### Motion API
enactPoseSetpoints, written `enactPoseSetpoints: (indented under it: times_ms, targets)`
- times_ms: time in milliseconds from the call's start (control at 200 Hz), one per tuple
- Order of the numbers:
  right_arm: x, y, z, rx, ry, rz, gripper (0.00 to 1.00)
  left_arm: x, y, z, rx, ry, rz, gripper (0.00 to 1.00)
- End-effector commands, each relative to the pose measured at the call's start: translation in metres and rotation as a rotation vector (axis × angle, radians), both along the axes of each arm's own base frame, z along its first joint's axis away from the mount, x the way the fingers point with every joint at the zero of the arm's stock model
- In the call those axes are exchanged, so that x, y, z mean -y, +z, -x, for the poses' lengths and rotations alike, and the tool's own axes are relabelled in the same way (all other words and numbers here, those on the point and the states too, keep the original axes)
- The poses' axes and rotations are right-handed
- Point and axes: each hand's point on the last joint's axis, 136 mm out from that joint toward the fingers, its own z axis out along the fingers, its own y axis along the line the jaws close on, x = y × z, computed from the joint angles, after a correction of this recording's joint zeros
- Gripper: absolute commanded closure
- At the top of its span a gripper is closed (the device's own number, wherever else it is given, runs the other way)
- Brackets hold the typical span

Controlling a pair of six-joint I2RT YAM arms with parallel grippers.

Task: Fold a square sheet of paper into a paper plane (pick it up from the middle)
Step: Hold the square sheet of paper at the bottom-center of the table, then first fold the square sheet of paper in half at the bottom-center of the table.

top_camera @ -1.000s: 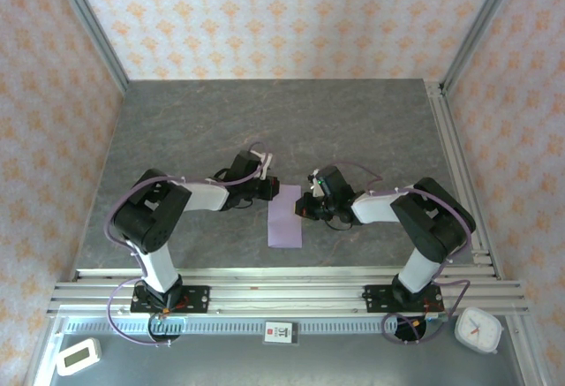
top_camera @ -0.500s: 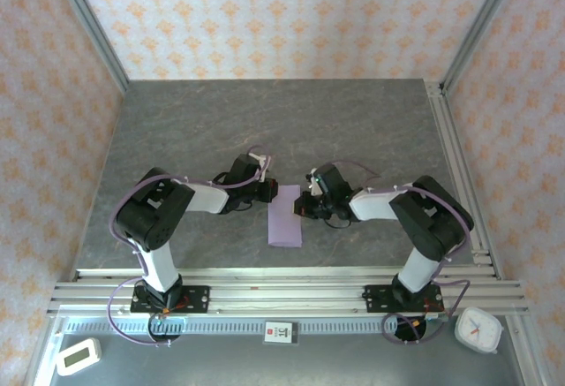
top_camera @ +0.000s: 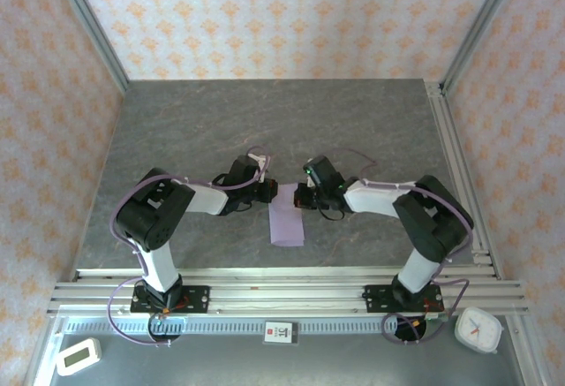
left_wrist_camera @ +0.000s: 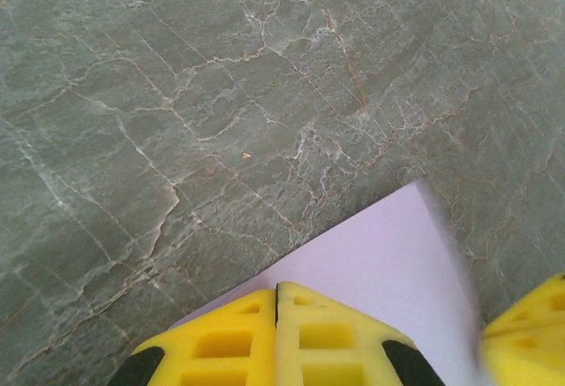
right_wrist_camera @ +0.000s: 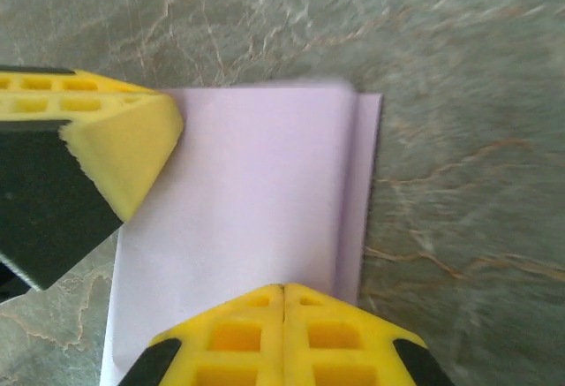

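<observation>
Right gripper on folded lilac sheet

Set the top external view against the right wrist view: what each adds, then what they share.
Top external: the left arm and right arm down to their bases, the white clock, and the sheet of paper as a whole narrow strip. Right wrist: the paper's top layer stopping short of the layer beneath along one edge, and the right gripper shut. Shared: the lilac paper with the left gripper and right gripper at its far end.
</observation>
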Motion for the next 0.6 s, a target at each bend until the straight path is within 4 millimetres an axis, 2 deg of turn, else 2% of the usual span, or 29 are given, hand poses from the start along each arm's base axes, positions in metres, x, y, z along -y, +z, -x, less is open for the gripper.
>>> enactPoseSetpoints:
  times_ms: [0,85,180,305,450,596]
  targets:
    - [0.025,0.019,-0.007,0.073,-0.060,0.063,1.00,-0.013,-0.018,0.009,-0.051,0.027,-0.044,1.00]
    - [0.031,0.027,-0.003,0.083,-0.077,0.036,1.00,-0.012,-0.018,0.009,-0.050,0.028,-0.045,1.00]
    - [0.023,0.035,0.001,0.077,-0.062,-0.033,1.00,-0.012,-0.019,0.009,-0.051,0.026,-0.042,1.00]
    - [-0.004,0.044,0.004,0.045,-0.017,-0.158,1.00,-0.012,-0.020,0.009,-0.051,0.029,-0.045,1.00]
    - [-0.038,0.053,0.007,0.029,0.043,-0.226,1.00,-0.012,-0.022,0.009,-0.056,0.029,-0.044,1.00]
    - [-0.059,0.046,0.012,0.008,0.071,-0.244,1.00,-0.013,-0.022,0.009,-0.057,0.029,-0.046,1.00]
